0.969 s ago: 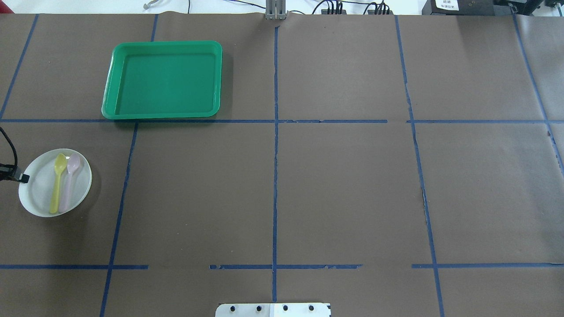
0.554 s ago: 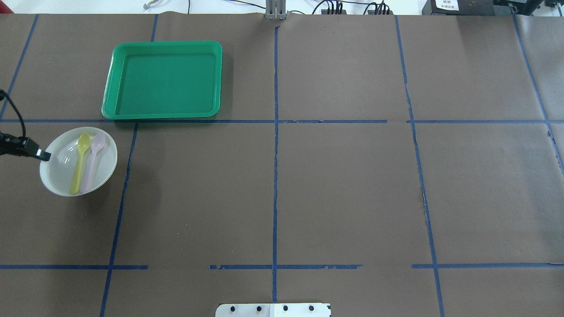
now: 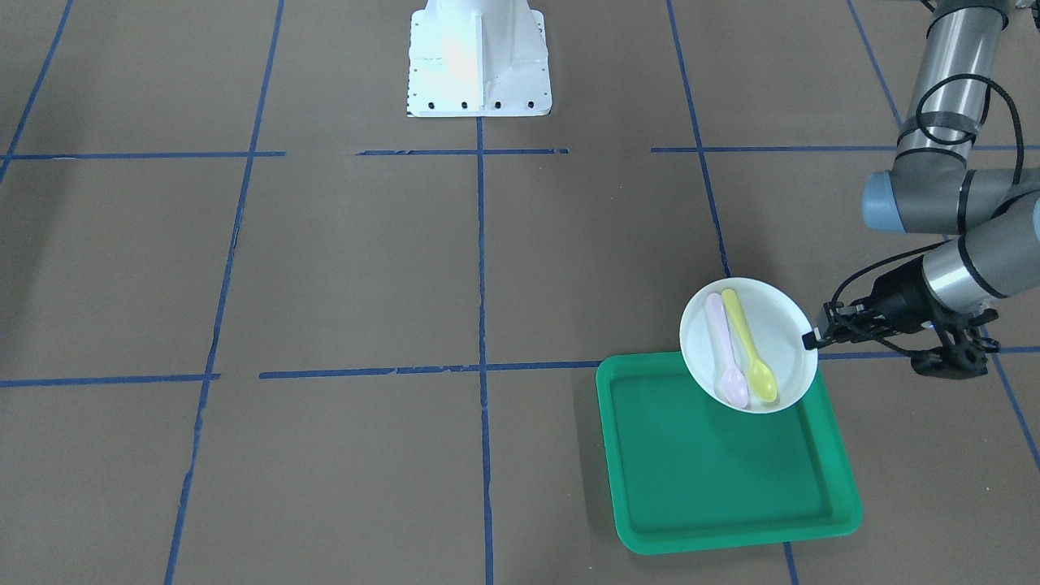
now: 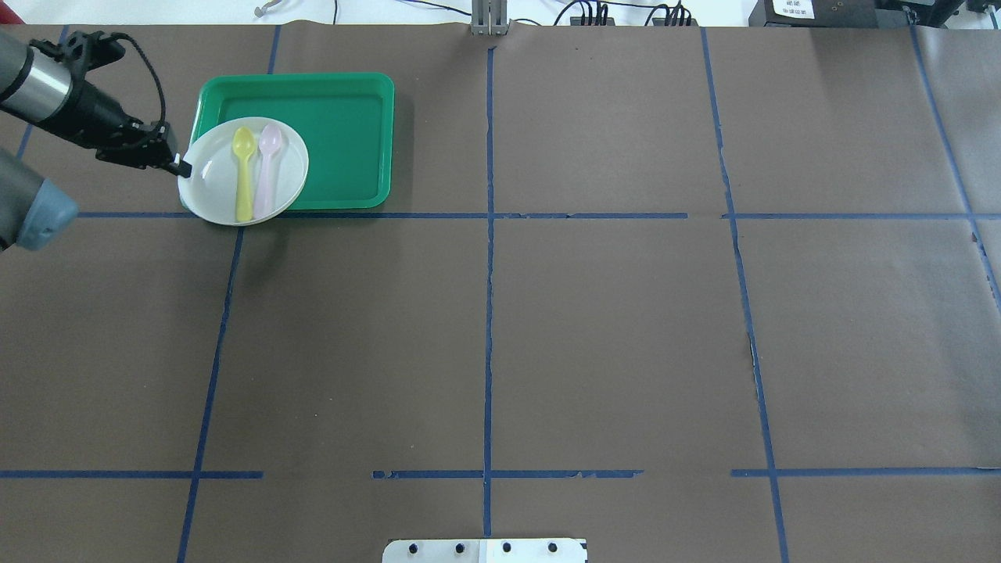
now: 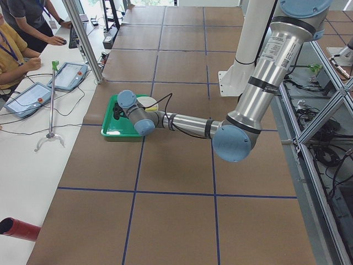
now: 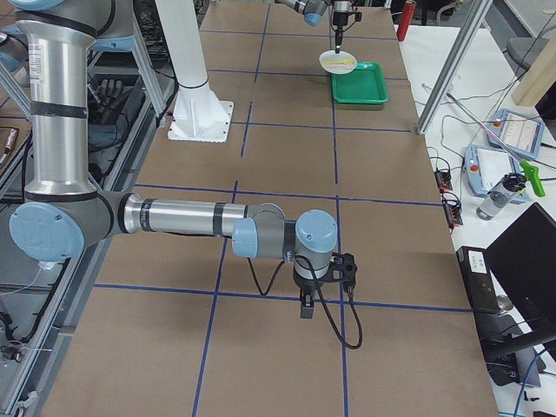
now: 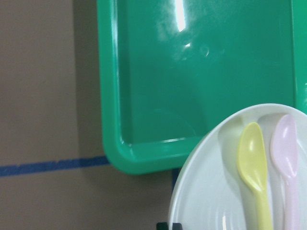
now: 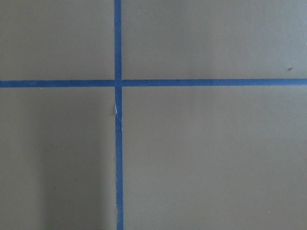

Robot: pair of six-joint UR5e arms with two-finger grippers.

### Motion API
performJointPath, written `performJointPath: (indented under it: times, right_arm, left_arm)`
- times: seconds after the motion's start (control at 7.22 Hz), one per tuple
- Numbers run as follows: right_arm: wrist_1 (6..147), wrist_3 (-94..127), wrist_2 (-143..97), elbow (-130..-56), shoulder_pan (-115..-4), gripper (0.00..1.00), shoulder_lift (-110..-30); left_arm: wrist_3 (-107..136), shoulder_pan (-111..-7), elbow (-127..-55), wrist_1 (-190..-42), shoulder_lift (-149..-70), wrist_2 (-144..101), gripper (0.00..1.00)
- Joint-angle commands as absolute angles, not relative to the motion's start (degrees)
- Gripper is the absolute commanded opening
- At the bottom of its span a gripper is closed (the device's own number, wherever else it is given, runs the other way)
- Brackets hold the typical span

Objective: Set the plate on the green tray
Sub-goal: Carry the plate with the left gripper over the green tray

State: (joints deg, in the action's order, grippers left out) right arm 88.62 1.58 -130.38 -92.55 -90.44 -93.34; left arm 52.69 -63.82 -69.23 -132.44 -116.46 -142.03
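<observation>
The white plate (image 4: 207,181) carries a yellow spoon (image 4: 244,176) and a pink spoon (image 4: 268,168). My left gripper (image 4: 181,166) is shut on the plate's left rim and holds it in the air over the green tray's (image 4: 344,117) near-left corner. The front view shows the same: the gripper (image 3: 808,340), the plate (image 3: 780,325) and the tray (image 3: 715,471). In the left wrist view the plate (image 7: 216,201) overlaps the tray's (image 7: 201,72) corner. My right gripper (image 6: 304,308) shows only in the exterior right view, low over bare table; I cannot tell its state.
Brown paper with blue tape lines covers the table (image 4: 610,328). The robot's white base (image 3: 478,61) stands at the near edge. Operators sit with tablets (image 5: 27,96) beyond the table's far side.
My left gripper has carried the plate with both spoons from the table's left edge away from me and to the right. The plate now hangs over the tray's corner.
</observation>
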Motion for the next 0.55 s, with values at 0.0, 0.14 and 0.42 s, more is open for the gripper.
performJointPath:
  times: [0.0,0.14,0.42]
  right_arm:
    - [88.6,1.6,-130.3,-92.5,-90.4,1.0,-93.3]
    - [88.6,1.6,-130.4,-92.5,-90.4,1.0,-93.4]
    - [88.6,1.6,-130.3,-92.5,-90.4,1.0,-93.3]
  left_arm:
    - [52.7,-63.6,-55.5,-133.8,-127.0,-138.0,0.0]
    - [52.8,-62.8,-50.3,-138.2,-128.6,-134.6,0.0]
    - [53.0,-61.3,-48.8,-139.9,-128.7,-133.9,0.0]
